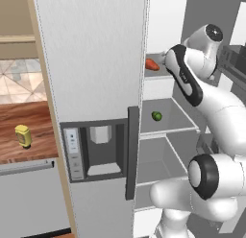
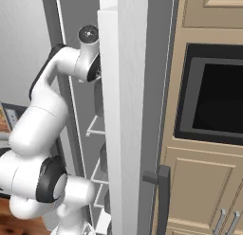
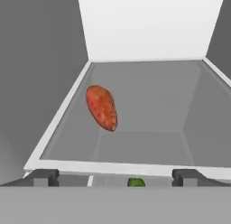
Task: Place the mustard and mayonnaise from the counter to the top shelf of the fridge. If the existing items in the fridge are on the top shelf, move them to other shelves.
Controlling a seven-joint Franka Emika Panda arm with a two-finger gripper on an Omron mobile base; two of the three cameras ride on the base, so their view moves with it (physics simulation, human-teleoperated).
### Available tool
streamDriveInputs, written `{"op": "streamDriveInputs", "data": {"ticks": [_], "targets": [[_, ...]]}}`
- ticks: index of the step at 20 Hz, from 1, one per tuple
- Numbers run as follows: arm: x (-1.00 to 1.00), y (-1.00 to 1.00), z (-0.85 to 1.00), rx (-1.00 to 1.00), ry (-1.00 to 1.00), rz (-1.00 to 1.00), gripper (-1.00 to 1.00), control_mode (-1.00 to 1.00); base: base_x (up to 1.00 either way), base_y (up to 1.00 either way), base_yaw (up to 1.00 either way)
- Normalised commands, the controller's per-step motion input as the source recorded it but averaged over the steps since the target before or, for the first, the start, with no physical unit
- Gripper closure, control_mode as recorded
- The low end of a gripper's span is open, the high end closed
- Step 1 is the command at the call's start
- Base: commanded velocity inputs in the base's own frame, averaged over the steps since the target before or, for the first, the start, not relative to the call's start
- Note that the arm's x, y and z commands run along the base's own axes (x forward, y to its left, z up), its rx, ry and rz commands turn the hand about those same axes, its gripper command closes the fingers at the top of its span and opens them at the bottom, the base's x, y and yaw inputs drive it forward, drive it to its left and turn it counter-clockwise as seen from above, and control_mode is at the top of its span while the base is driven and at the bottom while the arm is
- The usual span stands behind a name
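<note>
Your gripper (image 3: 115, 177) hangs wide open, holding nothing, just short of the top shelf (image 3: 113, 168); the sweet potato lies there towards its left. Close off-centre and it may roll away

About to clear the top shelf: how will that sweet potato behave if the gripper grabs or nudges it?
The sweet potato looks rounded and tapered, lying flat on the top shelf, so a nudge would probably roll or pivot it. It seems stiff, not floppy, and likely light. Its smooth curved sides might slip between the open gripper fingers unless pinched across the thick middle.
</note>
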Motion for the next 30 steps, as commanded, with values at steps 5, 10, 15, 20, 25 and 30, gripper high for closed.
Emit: {"op": "streamDriveInputs", "data": {"ticks": [5, 10, 15, 20, 25, 30], "targets": [[0.8, 0.0, 0.0, 0.0, 0.09, 0.11, -1.0, -1.0, 0.0, 0.0, 0.0], [0.59, 0.0, -0.05, 0.0, 0.09, 0.18, -1.0, -1.0, 0.0, 0.0, 0.0], [0.22, 0.0, -0.18, -0.02, -0.01, 0.19, -1.0, -1.0, 0.0, 0.0, 0.0], [0.14, 0.02, -0.18, -0.04, 0.03, 0.1, -1.0, -1.0, 0.0, 0.0, 0.0], [0.22, 0.09, -0.32, -0.08, 0.04, 0.01, -1.0, -1.0, 0.0, 0.0, 0.0], [0.28, 0.15, -0.18, -0.07, 0.0, 0.0, -1.0, -1.0, 0.0, 0.0, 0.0]]}}
